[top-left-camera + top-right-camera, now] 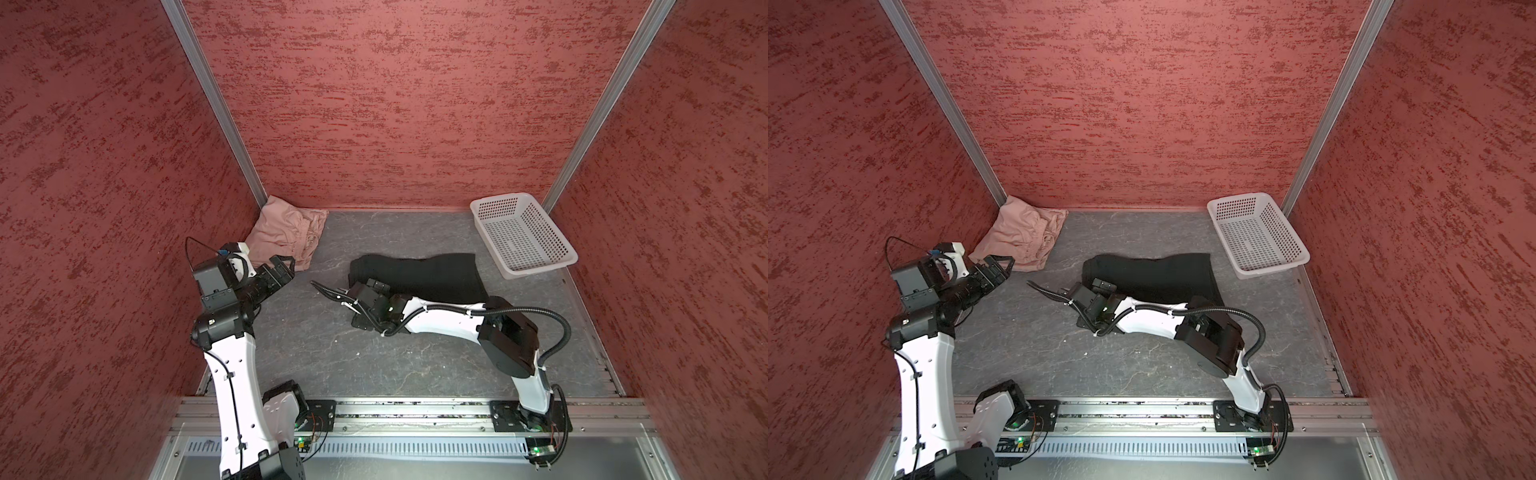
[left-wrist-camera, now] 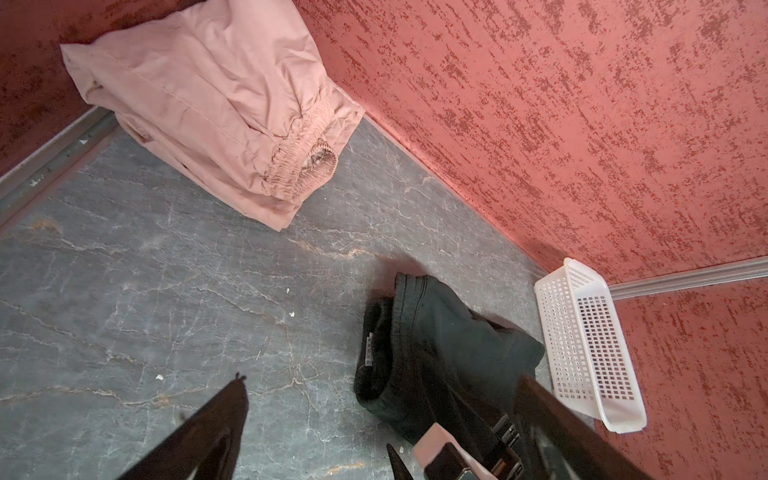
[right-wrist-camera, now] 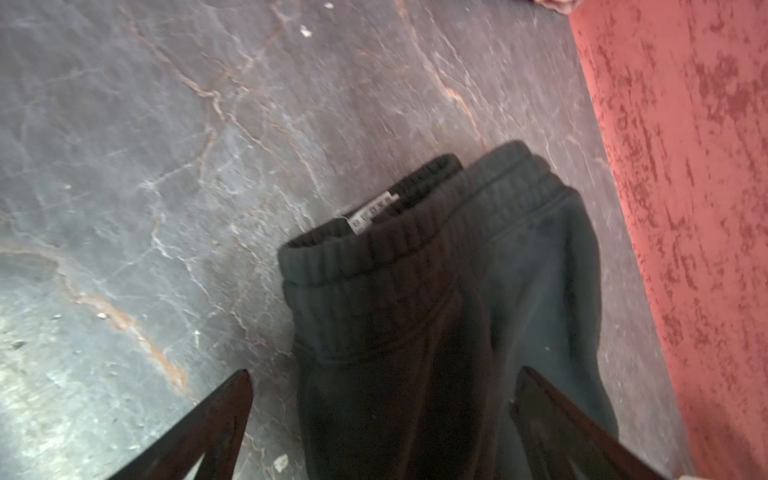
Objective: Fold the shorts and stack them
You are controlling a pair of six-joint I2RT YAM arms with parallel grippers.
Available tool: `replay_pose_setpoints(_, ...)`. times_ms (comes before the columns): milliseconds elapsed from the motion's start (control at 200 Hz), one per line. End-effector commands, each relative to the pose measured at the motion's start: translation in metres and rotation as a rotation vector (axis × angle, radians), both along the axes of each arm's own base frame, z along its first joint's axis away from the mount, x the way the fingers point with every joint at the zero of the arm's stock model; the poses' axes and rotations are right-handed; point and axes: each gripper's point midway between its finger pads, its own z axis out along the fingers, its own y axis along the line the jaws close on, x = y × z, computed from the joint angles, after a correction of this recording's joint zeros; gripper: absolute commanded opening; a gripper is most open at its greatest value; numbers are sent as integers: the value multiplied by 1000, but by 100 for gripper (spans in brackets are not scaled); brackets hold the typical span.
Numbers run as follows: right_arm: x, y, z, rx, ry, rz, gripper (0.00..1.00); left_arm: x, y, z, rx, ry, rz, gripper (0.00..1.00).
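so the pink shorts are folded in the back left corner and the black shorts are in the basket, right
No, the black shorts lie on the table beside the basket, not in it; the basket holds nothing, as a top view shows. The pink shorts are indeed folded in the back left corner.

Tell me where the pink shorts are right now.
In both top views the pink shorts lie folded in the far left corner of the table, just beyond the left gripper, apart from the black shorts.
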Motion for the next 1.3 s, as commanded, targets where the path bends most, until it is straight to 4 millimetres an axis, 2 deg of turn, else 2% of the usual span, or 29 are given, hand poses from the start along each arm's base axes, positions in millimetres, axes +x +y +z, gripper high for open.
replay_pose_setpoints(0,2,13,1,-16,-42,55,99,-3,-3,-2,-1,0,-36,99)
replay_pose_setpoints(160,8,20,-18,-66,-51,72,99,-1,-3,-7,-37,3,-45,99)
replay_pose_setpoints(431,18,32,-47,-136,-66,94,99,0,-5,-2,-42,-8,-59,99)
replay_pose_setpoints(636,30,38,-61,-147,-70,79,98,0,-5,-6,-44,4,-62,99)
replay_pose_setpoints(736,35,38,-63,-115,-41,48,82,-1,-5,-7,-41,7,-61,99)
replay_pose_setpoints(847,39,39,-59,-58,-11,5,45,-2,-5,-9,-42,15,-58,100)
replay_pose_setpoints(857,39,40,-58,-54,-9,4,39,-1,-5,-9,-42,15,-57,99)
replay_pose_setpoints(877,38,41,-57,-40,-4,-2,32,-1,-5,-9,-44,16,-57,99)
replay_pose_setpoints(997,35,47,-42,64,34,-38,1,-1,-6,-13,-67,26,-60,99)
replay_pose_setpoints(1232,21,47,13,396,104,-97,0,-3,-19,-41,-192,59,-81,99)
replay_pose_setpoints(1292,18,44,18,443,115,-96,0,0,-26,-51,-247,60,-98,99)
